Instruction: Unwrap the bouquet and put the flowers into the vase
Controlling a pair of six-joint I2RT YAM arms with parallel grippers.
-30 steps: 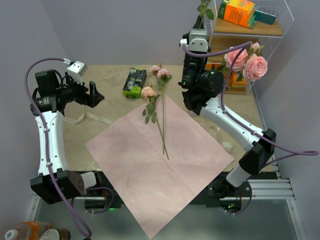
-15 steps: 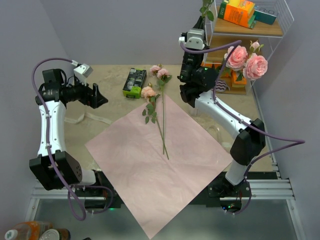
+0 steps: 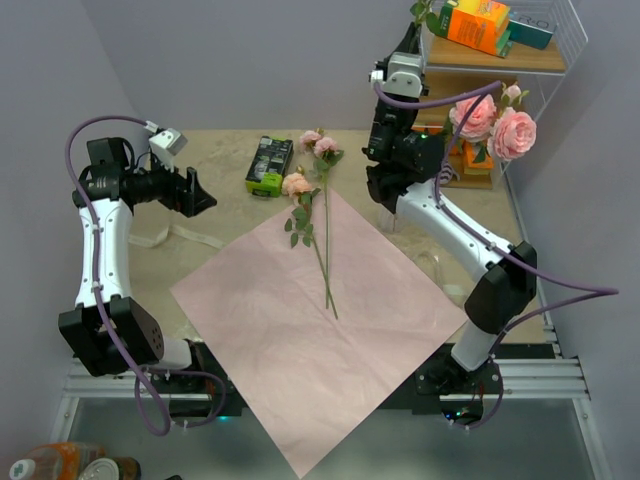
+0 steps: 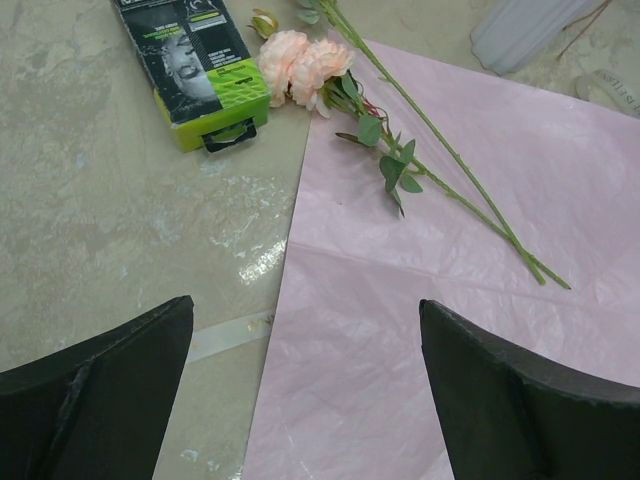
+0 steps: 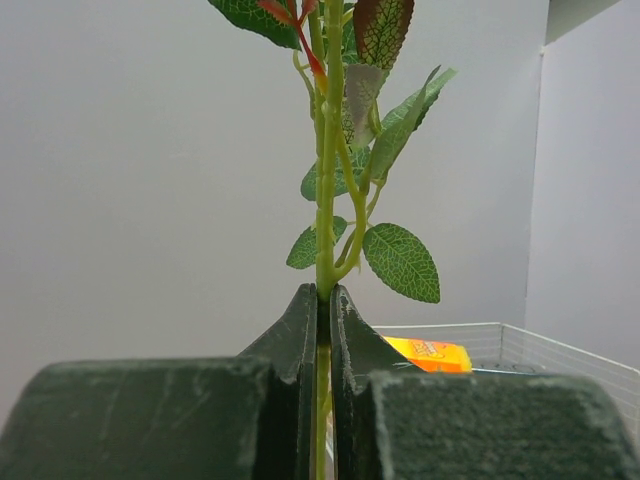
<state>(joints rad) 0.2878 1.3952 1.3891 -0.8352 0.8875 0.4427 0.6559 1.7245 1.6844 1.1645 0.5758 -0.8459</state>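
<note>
**Right claw grips a leafy stem; other flowers lie on the paper**

The marbled bench (image 3: pixel 215 150) carries an unfolded pink paper sheet (image 3: pixel 320 340), lying flat as a diamond. Beyond the sheet's right side stands a wire shelf (image 3: pixel 545 60) with an orange box (image 3: pixel 478 22) on top. The right claw (image 3: pixel 408 45) points upward above the sheet's far right edge, jaws pinched tight on a green leafy stem (image 5: pixel 326 200). The left claw (image 3: pixel 195 190) hovers off the sheet's left side, jaws spread wide and holding nothing. The off-white ribbed vase (image 4: pixel 520 30) stands at the sheet's far right edge; only its lower body shows. A black-and-green box (image 3: pixel 270 165) lies past the sheet's far corner. The flowers (image 3: pixel 322 240) lie with stems on the sheet and blooms over its far corner. A beige ribbon (image 3: pixel 175 235) lies left of the sheet.
</note>
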